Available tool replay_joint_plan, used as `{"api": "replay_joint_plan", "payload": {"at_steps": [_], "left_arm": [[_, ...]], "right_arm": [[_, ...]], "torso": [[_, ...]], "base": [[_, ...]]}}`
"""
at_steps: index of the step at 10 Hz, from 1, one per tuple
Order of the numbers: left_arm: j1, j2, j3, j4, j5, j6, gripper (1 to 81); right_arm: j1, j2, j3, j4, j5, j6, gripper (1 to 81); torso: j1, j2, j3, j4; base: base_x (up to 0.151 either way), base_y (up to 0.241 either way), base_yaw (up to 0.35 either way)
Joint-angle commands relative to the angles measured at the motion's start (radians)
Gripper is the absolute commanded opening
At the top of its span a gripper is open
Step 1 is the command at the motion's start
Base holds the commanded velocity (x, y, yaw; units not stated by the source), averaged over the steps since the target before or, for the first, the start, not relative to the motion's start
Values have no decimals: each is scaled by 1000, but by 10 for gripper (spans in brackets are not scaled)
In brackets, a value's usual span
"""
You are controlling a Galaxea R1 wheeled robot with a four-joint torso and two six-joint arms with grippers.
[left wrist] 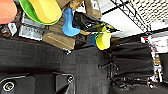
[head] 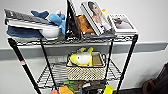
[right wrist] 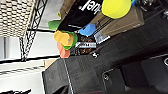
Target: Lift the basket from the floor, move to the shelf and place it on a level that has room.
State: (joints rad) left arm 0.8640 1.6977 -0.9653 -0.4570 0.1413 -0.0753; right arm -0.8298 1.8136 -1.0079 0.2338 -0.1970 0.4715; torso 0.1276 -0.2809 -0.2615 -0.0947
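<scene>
The beige woven basket (head: 86, 72) stands on the black wire rack's (head: 18, 56) second-highest level (head: 48, 75), toward its front middle, and is much narrower than the tier. A yellow and white plush toy (head: 82, 58) lies in it. The tier has bare wire grid to the basket's left. In the right wrist view the basket's woven side (right wrist: 15, 17) shows above the shelf's wire edge. Dark grey carpet floor (left wrist: 45, 57) lies below the rack, also seen in the right wrist view as floor (right wrist: 82, 72).
The top tier holds books (head: 98, 17), a blue plush (head: 53, 18) and folded cloth. Colourful blocks (head: 65, 89) sit on the tier under the basket, with a yellow block (left wrist: 103, 40) and brown cardboard (left wrist: 58, 40) near the floor. A white wall (head: 150, 62) stands behind.
</scene>
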Motion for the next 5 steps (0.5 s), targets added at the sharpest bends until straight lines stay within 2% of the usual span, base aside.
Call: {"api": "replay_joint_plan", "payload": {"at_steps": [1,3,5], "left_arm": [[250,148,-104,150,-216,25,811],[331,223,-187,181,-244,25,811],[419,313,-291,213,-327,25,811]], "right_arm": [[-130,146,-167,-110,-7,-10,811],[-199,213,-230,-160,-4,-10,811],[-272,296,-335,-206,2,-10,811]], "torso": [[0,0,0,0],[0,0,0,0],[-1,-1,0,0]], "base": [[0,0,0],[0,0,0],[0,0,0]]}}
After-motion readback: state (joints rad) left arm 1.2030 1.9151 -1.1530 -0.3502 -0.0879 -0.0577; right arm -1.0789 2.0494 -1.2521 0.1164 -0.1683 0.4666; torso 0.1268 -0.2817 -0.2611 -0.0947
